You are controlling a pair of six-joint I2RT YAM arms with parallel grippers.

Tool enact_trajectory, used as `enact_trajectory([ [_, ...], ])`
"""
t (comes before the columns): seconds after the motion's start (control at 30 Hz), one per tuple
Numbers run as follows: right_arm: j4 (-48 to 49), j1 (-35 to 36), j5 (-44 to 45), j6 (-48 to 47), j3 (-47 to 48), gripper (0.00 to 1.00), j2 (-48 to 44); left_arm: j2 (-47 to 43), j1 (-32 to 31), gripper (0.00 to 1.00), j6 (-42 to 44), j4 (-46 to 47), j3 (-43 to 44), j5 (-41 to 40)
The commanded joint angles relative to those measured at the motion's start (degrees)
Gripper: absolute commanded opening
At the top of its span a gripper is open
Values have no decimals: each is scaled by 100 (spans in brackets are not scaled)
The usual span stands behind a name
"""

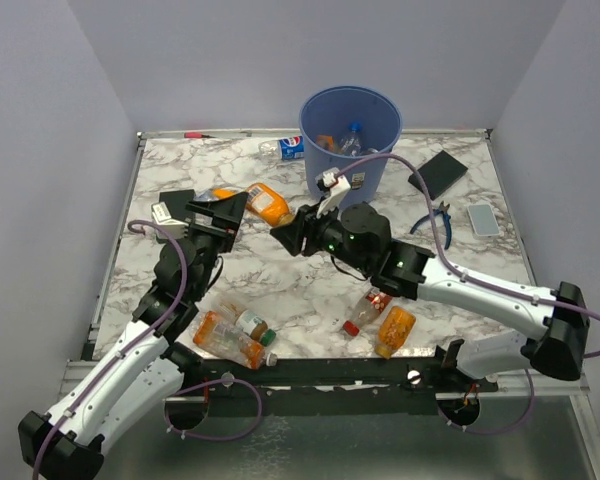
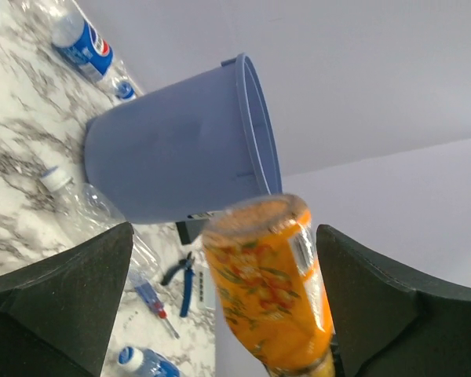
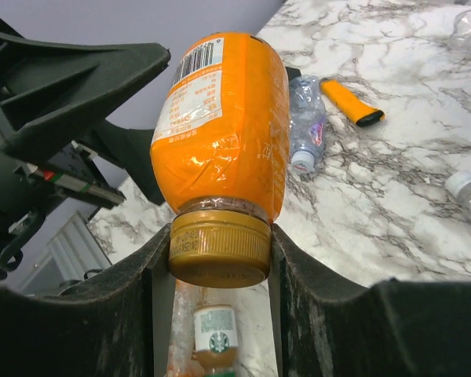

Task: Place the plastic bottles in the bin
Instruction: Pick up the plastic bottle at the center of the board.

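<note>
Right hand [image 3: 220, 250] clamped tight on the gold cap of the orange-labelled clear plastic bottle [image 3: 220, 118], holding it up off the marbled counter [image 1: 290, 290]! Left hand [image 1: 223, 218] is spread wide, its fingers either side of that bottle without touching. The round blue plastic bin [image 1: 325, 175] stands just beyond them.

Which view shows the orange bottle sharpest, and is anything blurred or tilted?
Right wrist view: the orange bottle is crisp, its barcode lines distinct, cap held in the right gripper. Left wrist view: the same bottle looks soft, label print smeared, and the blue bin appears tilted. Top view: even light, soft shadows, no strong glare.
</note>
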Motion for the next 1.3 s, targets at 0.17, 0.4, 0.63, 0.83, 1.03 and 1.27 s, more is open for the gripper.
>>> enact_trajectory([
  [0.17, -3012, -13, -142, -815, 772, 0, -1166, -228, -20, 99, 4499, 169, 769, -386],
  [0.4, -5052, -13, -589, -1160, 1191, 0, -1401, 326, -83, 99, 8053, -552, 1715, 3447],
  [0.63, -5603, -8, -1113, -1394, 1220, 0, -1521, 899, -600, 99, 9079, -1784, 2056, 5644],
  [0.83, -5884, -8, -1408, -1693, 1494, 0, -1305, 1298, -1358, 99, 9815, -3144, 2353, 5119],
  [1.03, -5821, -13, -1735, -1892, 1708, 0, -948, 1488, -1794, 99, 9966, -3341, 2436, 4932],
  [1.27, -5832, -13, -2001, -2023, 1926, 0, -719, 1735, -1959, 93, 10079, -3349, 2443, 4580],
])
